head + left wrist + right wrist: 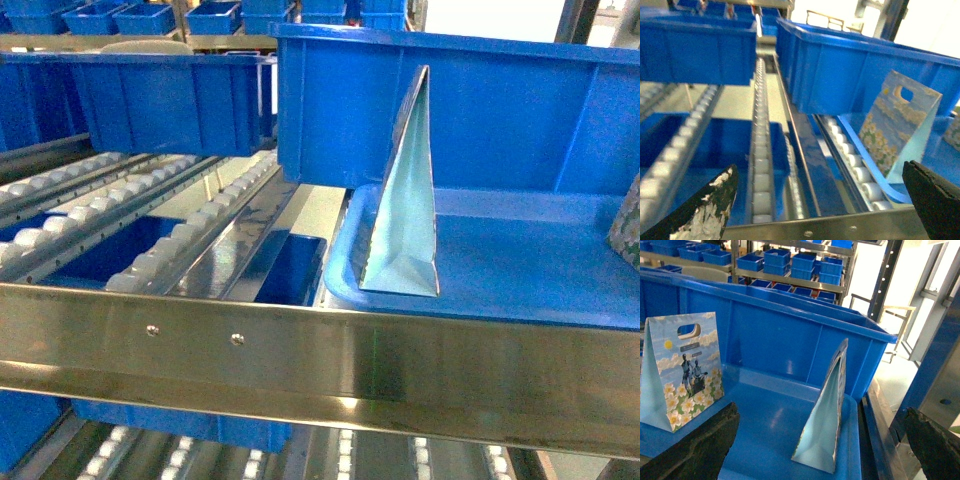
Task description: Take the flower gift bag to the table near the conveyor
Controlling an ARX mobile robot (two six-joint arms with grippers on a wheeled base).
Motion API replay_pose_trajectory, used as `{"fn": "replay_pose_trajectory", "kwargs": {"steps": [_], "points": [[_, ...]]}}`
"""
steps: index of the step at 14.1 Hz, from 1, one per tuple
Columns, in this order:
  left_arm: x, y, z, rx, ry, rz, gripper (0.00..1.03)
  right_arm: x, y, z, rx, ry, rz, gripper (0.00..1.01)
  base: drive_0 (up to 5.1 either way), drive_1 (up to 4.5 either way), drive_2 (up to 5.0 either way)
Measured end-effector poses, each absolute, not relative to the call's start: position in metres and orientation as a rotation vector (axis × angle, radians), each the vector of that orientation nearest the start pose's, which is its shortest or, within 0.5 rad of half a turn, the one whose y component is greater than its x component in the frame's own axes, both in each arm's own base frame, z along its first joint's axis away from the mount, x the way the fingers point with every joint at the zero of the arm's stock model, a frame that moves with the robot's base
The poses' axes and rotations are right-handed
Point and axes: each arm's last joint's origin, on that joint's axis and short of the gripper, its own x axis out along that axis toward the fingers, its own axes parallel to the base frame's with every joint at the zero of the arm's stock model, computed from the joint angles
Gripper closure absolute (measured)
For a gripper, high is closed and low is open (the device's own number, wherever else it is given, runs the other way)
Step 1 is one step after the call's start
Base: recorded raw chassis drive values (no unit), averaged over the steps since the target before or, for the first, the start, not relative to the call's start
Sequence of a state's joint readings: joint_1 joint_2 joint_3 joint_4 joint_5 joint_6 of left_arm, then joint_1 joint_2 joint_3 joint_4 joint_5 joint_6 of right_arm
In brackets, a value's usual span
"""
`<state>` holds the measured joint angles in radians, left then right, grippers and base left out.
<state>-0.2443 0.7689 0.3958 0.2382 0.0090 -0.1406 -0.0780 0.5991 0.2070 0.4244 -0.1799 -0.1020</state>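
Note:
The flower gift bag [685, 367] stands upright on a blue tray [775, 415], and its face shows flowers, sky, a dark figure and a cut-out handle. The head view has it edge-on [405, 200], with only the pale blue side showing. From the left wrist its flowered face [892, 130] is visible. My right gripper [815, 450] is open, short of the bags. My left gripper [820, 210] is open over the conveyor [761, 165], left of the bag and apart from it. Neither gripper appears in the head view. The table is out of view.
A second flowered bag [827, 415] stands edge-on near the tray's right rim, and shows at the right edge of the head view [628, 230]. A large blue bin [500, 110] sits close behind the tray. The conveyor's steel front rail [300, 350] crosses in front.

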Motion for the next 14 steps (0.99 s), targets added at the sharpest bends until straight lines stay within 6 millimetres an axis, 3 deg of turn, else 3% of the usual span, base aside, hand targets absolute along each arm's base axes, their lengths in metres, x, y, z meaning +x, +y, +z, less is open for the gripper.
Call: {"fn": "replay_pose_trajectory", "kwargs": {"steps": [3, 4, 9, 14], "points": [[0.202, -0.059, 0.272, -0.307, 0.267, -0.306, 0.05, 0.186, 0.000, 0.227, -0.153, 0.040, 0.114, 0.03, 0.0, 0.00, 0.0], [0.218, -0.075, 0.301, -0.345, 0.270, -0.360, 0.05, 0.209, -0.001, 0.229, -0.212, 0.016, 0.075, 0.03, 0.0, 0.00, 0.0], [0.251, -0.103, 0.308, -0.367, 0.383, -0.375, 0.05, 0.235, -0.007, 0.227, -0.262, 0.129, 0.066, 0.03, 0.0, 0.00, 0.0], [0.261, -0.117, 0.318, -0.382, 0.390, -0.417, 0.05, 0.253, -0.009, 0.242, -0.269, 0.198, 0.069, 0.03, 0.0, 0.00, 0.0]]}}
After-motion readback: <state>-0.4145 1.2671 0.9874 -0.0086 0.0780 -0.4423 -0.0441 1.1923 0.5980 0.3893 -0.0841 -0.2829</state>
